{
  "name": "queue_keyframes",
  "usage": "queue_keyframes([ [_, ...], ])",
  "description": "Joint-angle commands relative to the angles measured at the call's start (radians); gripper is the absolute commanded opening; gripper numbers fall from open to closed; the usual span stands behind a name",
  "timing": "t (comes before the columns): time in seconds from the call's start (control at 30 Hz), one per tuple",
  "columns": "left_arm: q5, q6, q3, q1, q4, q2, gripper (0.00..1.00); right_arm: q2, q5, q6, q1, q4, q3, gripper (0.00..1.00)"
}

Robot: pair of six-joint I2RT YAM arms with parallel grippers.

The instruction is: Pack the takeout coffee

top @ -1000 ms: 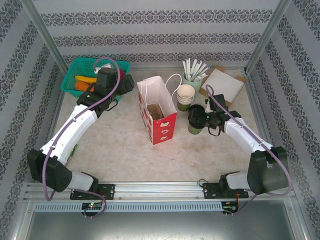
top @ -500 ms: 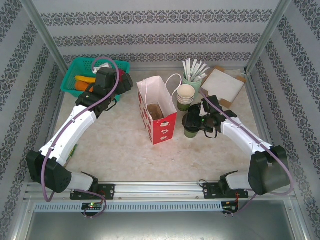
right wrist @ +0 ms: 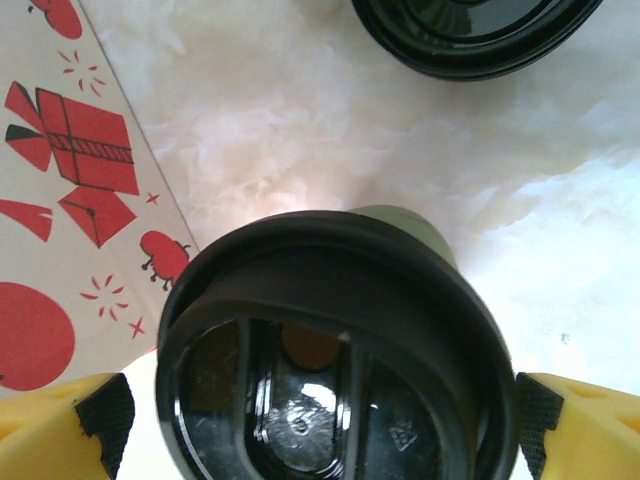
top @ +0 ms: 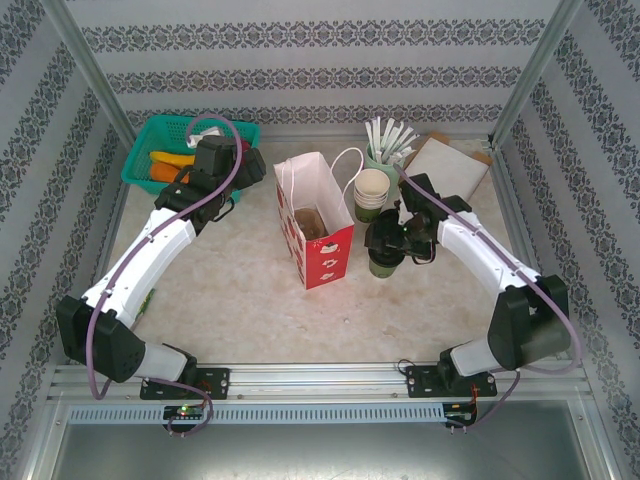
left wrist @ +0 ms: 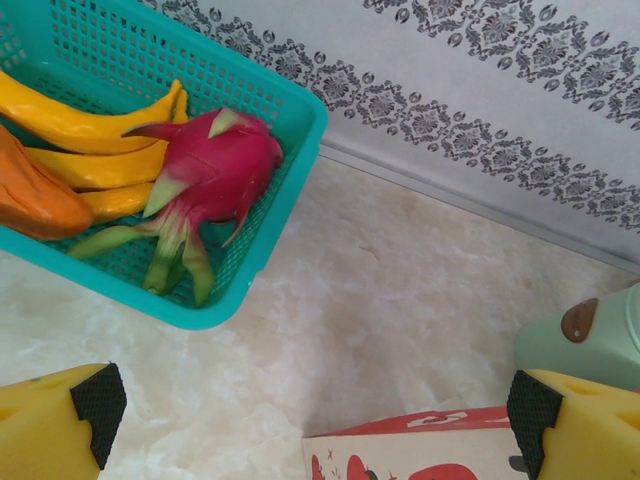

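Note:
The takeout coffee (right wrist: 340,360), a dark green cup (top: 381,266) with a round black lid, stands upright on the table just right of the paper bag (top: 315,230). My right gripper (top: 390,240) hangs directly over it, open. In the right wrist view its yellow fingers (right wrist: 105,420) flank the lid, one on each side, and the right gripper (right wrist: 320,425) holds nothing. The white bag with red prints (right wrist: 60,180) stands open with something brown inside. Near the basket my left gripper (top: 240,172) is open and empty, and the left wrist view has the left gripper (left wrist: 310,415) above the bag's edge (left wrist: 420,450).
A teal basket (top: 150,140) at the back left holds bananas (left wrist: 90,130) and a dragon fruit (left wrist: 215,165). Behind the coffee stand a stack of cream cups (top: 372,190), a pale green holder of white sticks (top: 385,145) and a cardboard box (top: 445,165). A second black lid (right wrist: 475,30) lies beyond.
My right gripper swung left and came over the coffee cup, and its jaws widened. The left arm stayed where it was.

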Motion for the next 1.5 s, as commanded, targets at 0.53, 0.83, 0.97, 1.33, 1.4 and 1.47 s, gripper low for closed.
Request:
queue_keyframes([
  [0.53, -0.038, 0.052, 0.006, -0.004, -0.041, 0.015, 1.00, 0.144, 0.057, 0.010, 0.058, -0.210, 0.181, 0.98],
  [0.83, -0.040, 0.063, 0.004, -0.003, -0.047, 0.018, 1.00, 0.185, 0.097, 0.024, 0.073, -0.219, 0.203, 0.98],
  [0.97, -0.045, 0.060, 0.002, -0.005, -0.047, 0.015, 1.00, 0.193, 0.109, 0.024, 0.077, -0.225, 0.206, 0.98],
  [1.33, -0.054, 0.068, -0.019, -0.004, -0.042, 0.005, 1.00, 0.229, 0.086, 0.036, 0.090, -0.284, 0.279, 0.98],
  [1.4, -0.057, 0.071, -0.019, -0.003, -0.046, 0.005, 1.00, 0.223, 0.055, 0.046, 0.089, -0.272, 0.280, 0.98],
  [1.47, -0.058, 0.071, -0.017, -0.003, -0.045, 0.007, 1.00, 0.221, 0.029, 0.052, 0.089, -0.267, 0.278, 0.98],
])
